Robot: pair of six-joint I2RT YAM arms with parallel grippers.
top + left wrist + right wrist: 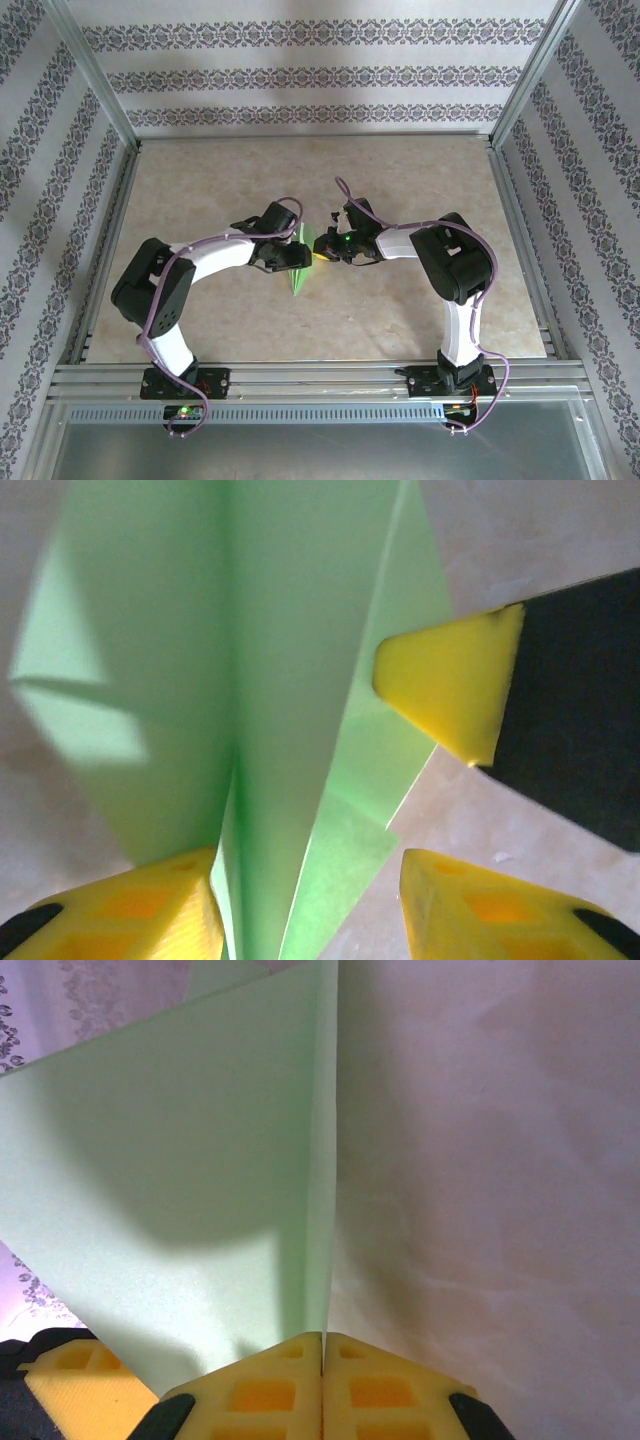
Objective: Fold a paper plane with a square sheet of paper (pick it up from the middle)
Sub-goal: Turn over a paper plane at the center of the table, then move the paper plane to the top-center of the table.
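From above, the paper plane (298, 272) (only half made, I judge) is at the centre of the surface (420, 180), with the left tool (292, 252) at its 9 o'clock and the right tool (336, 247) at 3. Left wrist: jaws moderately apart, paper beside one pad, so no grip. Right wrist: jaws pinched tight on the paper's edge, probably steadying it for folding.

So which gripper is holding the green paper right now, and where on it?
The right gripper is shut on the folded green paper, pinching one flap's edge. The left gripper stands open around its centre fold.
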